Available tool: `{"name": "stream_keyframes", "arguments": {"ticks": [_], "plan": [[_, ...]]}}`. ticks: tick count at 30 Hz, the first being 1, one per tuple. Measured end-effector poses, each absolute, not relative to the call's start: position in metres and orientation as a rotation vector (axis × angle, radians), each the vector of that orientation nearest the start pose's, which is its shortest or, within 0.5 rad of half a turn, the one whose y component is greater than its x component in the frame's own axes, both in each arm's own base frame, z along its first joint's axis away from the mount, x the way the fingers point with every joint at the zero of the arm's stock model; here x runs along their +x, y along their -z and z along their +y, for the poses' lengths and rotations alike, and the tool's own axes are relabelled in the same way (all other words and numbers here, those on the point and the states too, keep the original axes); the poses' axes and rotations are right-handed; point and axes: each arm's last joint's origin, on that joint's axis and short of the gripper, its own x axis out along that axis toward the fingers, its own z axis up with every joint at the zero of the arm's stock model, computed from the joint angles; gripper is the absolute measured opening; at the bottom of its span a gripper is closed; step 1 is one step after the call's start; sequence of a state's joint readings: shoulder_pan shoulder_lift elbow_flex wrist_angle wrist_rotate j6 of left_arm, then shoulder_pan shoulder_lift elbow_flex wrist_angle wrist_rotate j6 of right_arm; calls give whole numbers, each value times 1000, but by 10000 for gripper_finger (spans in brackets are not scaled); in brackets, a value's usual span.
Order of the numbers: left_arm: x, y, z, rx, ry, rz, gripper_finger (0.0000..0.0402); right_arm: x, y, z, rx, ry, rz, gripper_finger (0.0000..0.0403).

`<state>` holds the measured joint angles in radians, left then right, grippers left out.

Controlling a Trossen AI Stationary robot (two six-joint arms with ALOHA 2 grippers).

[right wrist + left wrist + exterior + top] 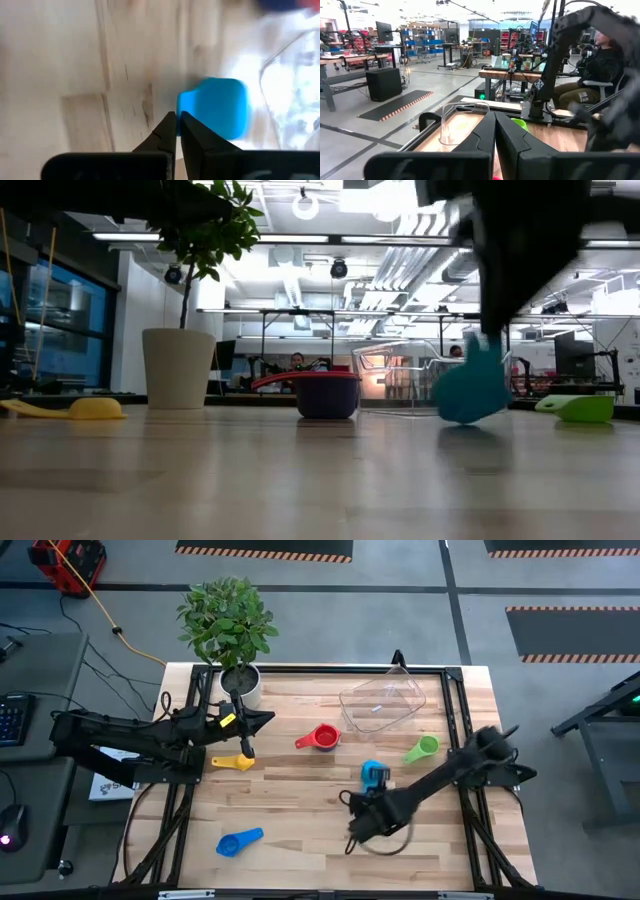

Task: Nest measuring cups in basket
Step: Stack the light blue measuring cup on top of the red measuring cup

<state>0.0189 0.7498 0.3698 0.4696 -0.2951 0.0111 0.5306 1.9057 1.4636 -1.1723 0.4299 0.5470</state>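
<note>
Right gripper (368, 798) pinching light blue plastic measuring cup (374, 774) by handle; clear plastic basket (383, 700) lies beyond cup, far desk side.

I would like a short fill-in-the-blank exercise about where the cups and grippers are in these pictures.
1. The right gripper is shut on the handle of the ____ blue cup.
2. The clear basket holds ____ cups.
3. The yellow cup lies near the ____ gripper.
4. The green cup lies ____ the basket.

Missing words: light; no; left; outside
</note>
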Motion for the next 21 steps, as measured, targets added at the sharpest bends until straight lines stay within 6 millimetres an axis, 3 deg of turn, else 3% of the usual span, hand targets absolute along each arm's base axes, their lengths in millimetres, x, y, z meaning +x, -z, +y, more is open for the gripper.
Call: {"name": "stream_keyframes", "arguments": {"ticks": [4,8,11,14,21], "plan": [[171,-257,12,-8,-314,-88,0,283,-267,161,-159,265,1122,2],[171,-257,12,-9,-314,-88,0,248,-300,154,-11,208,819,1],[171,-257,12,-9,-313,-89,0,225,-300,146,51,186,606,1],[171,-258,12,-13,-313,-98,0,211,-286,135,85,213,395,1],[177,-256,12,-12,-311,-109,0,210,-257,99,172,287,5,0]]}}
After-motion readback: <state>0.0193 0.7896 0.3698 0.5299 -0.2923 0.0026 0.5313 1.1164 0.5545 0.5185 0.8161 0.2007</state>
